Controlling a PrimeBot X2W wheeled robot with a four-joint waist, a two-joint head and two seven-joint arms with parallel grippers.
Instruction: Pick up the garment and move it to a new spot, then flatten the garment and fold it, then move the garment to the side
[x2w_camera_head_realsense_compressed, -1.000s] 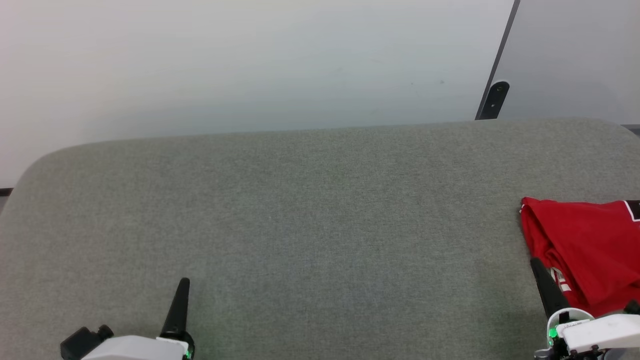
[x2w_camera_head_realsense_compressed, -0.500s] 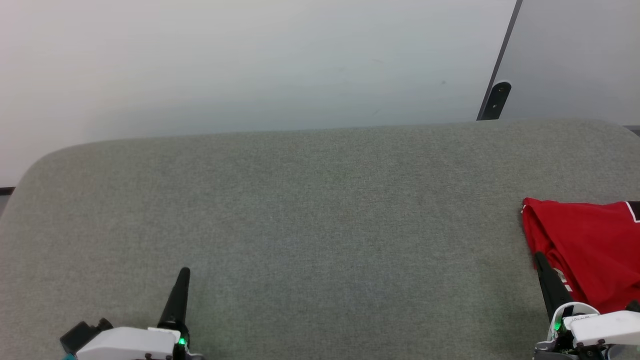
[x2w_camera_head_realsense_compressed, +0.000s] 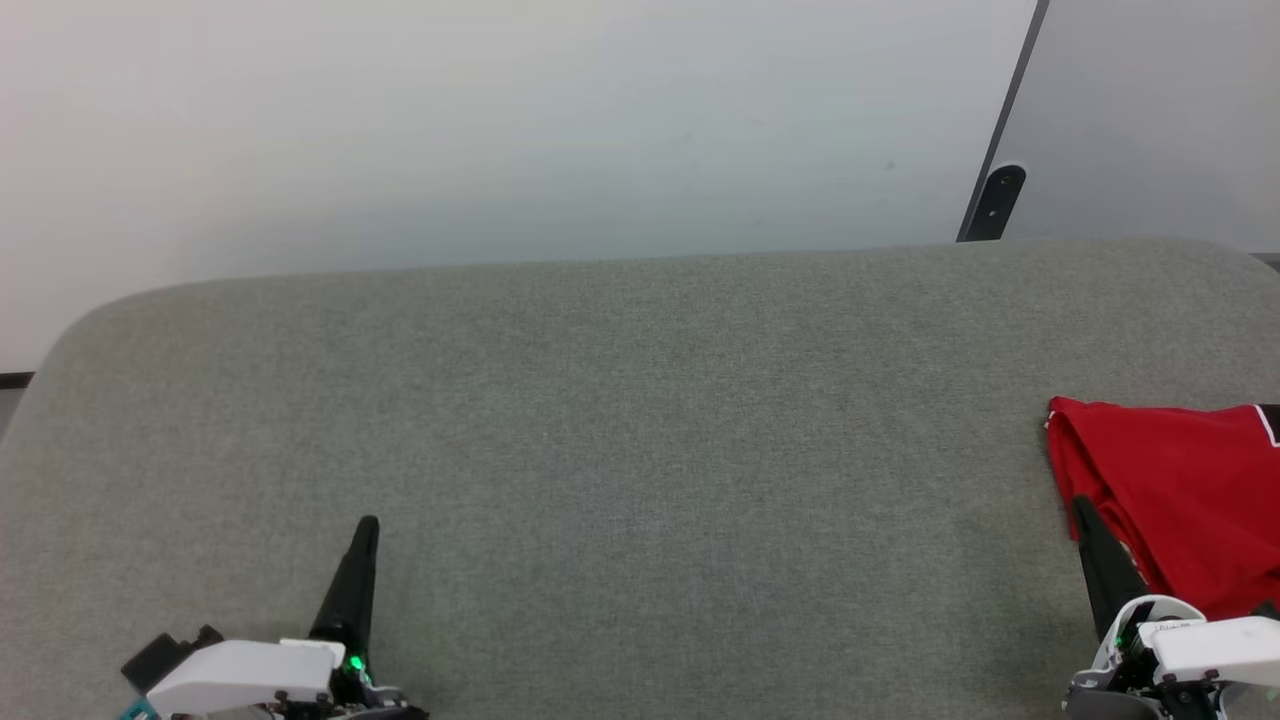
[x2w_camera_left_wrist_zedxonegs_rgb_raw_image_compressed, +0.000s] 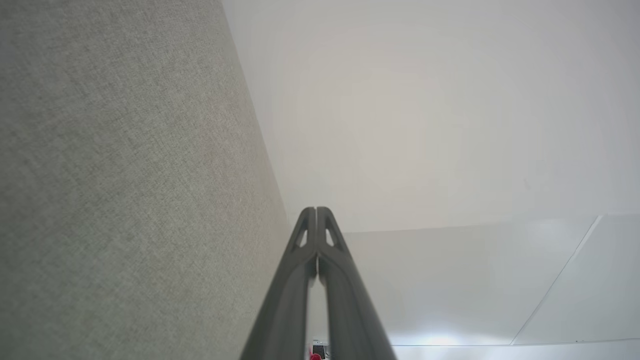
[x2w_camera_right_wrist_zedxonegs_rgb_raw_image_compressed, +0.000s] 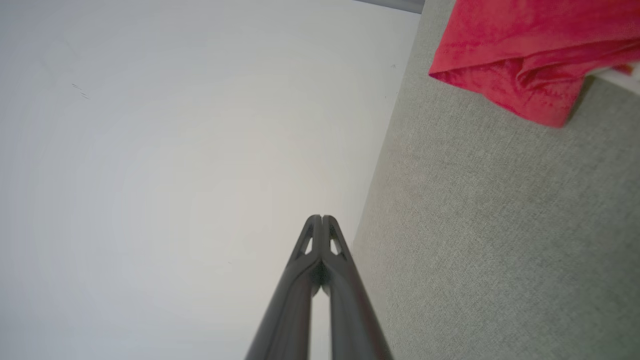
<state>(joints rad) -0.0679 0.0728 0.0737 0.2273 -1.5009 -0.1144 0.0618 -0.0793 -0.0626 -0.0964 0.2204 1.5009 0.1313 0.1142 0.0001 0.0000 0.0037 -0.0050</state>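
Red garment (x2w_camera_head_realsense_compressed: 1180, 490) near closed right jaws, apart, ungripped.

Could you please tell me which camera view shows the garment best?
The head view: the garment lies folded at the grey surface's right edge, though cropped. The right wrist view shows one red corner; the left wrist view, a tiny red speck.
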